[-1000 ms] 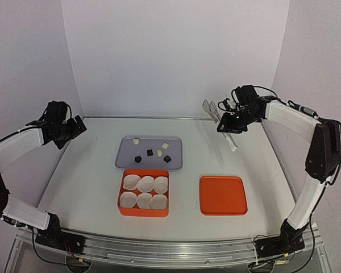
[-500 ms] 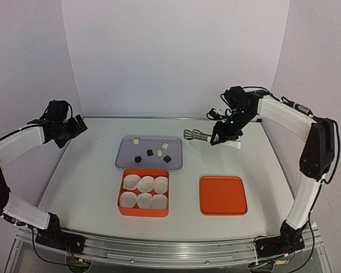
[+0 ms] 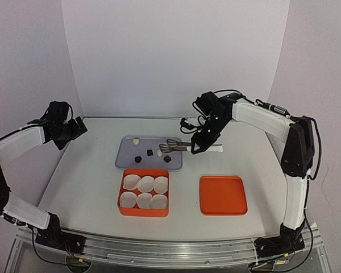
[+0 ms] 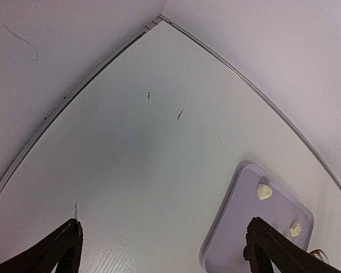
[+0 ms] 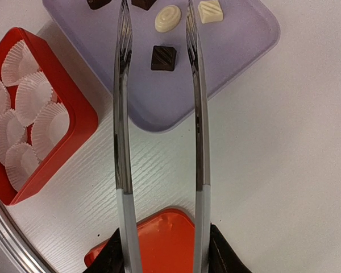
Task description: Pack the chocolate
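Observation:
The chocolate lies on a lilac tray [image 3: 125, 154]: dark chunks [image 3: 149, 152] and cream-white chunks [image 3: 136, 140]. My right gripper [image 3: 200, 145] is shut on the handle of metal tongs [image 3: 176, 147]. The tongs' tips hang apart over the tray's right part. In the right wrist view the tongs [image 5: 123, 114] frame a dark chunk [image 5: 163, 57] and a round white chunk [image 5: 169, 18]; they grip neither. My left gripper [image 3: 77, 126] is open and empty at the far left; its view shows the tray [image 4: 244, 227] and a white chunk [image 4: 264, 191].
A red box [image 3: 120, 196] with several white paper cups [image 3: 145, 183] stands in front of the tray. Its orange lid [image 3: 223, 195] lies flat to the right. In the right wrist view the box [image 5: 62, 96] is at left and the lid [image 5: 159, 244] below the tongs.
My right arm has swung left from the back right with the tongs. The tongs have turned level, and their tips now reach over the tray. The left arm has not moved.

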{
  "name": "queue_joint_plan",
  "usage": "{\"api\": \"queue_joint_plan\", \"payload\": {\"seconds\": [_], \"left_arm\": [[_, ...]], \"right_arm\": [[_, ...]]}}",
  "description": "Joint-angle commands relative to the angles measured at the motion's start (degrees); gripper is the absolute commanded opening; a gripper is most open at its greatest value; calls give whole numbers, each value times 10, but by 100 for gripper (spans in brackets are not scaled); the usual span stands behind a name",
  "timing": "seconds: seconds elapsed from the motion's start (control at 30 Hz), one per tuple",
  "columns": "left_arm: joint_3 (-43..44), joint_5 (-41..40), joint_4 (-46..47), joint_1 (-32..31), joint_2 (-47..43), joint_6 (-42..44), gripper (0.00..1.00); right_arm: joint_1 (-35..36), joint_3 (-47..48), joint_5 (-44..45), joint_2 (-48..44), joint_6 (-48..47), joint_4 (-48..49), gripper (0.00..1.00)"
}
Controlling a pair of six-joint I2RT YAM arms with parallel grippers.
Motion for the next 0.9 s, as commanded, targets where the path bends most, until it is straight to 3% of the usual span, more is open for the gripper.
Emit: {"api": "queue_joint_plan", "payload": {"seconds": [0.0,0.73,0.87], "left_arm": [[8,-16,-10,-1,-8,-12,100],[3,-14,-9,-1,12,-17,100],[0,-13,-9,-1,8,-18,100]], "right_arm": [[16,18,15,18,17,-9,39],[52,26,89,65,71,-9,38],[59,25,104,68,74,-9,33]]}}
